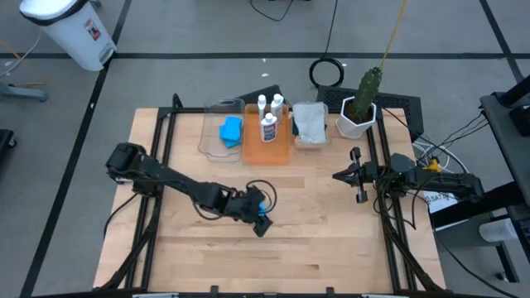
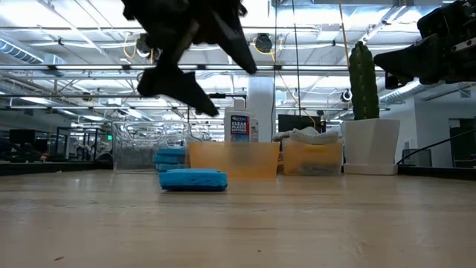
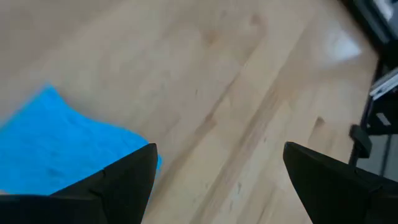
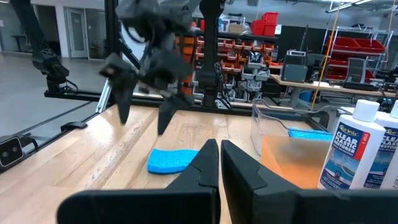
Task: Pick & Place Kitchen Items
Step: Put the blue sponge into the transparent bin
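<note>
Item: blue sponge (image 2: 193,179), flat on tabletop (image 1: 315,223), long axis level. Left claw (image 2: 199,80) released, poised just above it, nearer arm. Right claw (image 1: 358,175) clenched, empty, well apart.

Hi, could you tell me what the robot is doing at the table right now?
It is sorting kitchen items. The left gripper hangs with open jaws above a blue sponge lying loose on the table, holding nothing. Another sponge sits in the clear bin, the white bottles stand in the orange bin, and a cloth fills the next bin. The right gripper waits shut at the table's right side.
</note>
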Tool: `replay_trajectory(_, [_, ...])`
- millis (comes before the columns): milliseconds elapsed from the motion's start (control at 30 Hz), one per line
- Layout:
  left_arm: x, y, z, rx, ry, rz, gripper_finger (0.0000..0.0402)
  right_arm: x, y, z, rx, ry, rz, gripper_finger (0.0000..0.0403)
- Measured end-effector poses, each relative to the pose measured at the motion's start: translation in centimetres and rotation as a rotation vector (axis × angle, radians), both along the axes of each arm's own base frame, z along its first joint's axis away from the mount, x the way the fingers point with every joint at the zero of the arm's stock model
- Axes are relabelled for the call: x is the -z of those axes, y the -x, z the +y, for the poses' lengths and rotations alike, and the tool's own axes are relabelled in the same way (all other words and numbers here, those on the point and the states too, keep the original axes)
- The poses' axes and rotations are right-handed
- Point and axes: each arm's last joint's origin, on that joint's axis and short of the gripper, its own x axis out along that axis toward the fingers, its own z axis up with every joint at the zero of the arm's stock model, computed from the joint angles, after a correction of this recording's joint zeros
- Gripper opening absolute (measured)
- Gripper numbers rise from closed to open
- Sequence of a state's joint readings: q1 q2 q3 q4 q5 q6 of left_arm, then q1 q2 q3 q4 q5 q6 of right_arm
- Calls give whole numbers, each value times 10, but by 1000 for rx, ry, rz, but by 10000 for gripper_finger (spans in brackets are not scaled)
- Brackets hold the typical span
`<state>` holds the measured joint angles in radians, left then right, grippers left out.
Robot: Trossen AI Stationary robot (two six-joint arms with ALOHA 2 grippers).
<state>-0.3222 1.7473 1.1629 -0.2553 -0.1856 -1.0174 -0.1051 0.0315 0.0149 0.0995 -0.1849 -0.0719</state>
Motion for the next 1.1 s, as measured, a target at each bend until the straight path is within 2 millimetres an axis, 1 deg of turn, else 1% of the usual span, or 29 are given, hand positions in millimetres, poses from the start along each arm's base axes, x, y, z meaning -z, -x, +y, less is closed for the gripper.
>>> replay_trajectory(167, [26,-7,1,3,109,106,353,0,0,0,0,0,0,0])
replay_trajectory(267, [36,-7,7,-16,167,181,353,0,0,0,0,0,0,0])
replay_trajectory(333, [39,-3,12,-50,208,260,353,0,0,0,-1,0,0,0])
replay_trajectory(467, [42,9,20,-144,259,420,353,0,0,0,-1,0,0,0])
replay_trajectory(533, [39,18,23,-187,273,496,353,0,0,0,0,0,3,0])
replay_trajectory(600, [34,25,25,-234,274,535,353,0,0,0,-1,0,-1,0])
replay_trajectory(700, [22,31,28,-306,260,514,353,0,0,0,-1,0,-1,0])
replay_trajectory(767, [15,31,30,-352,238,455,353,0,0,0,0,0,0,0])
replay_trajectory(833, [12,28,30,-414,190,374,353,0,0,0,-1,0,-1,0])
replay_trajectory(900, [12,25,27,-462,165,308,353,0,0,0,0,0,0,0])
replay_trajectory(967, [17,20,24,-482,176,278,353,0,0,0,0,0,-1,0])
replay_trajectory(1100, [27,7,20,-447,194,218,353,0,0,0,-1,0,0,0])
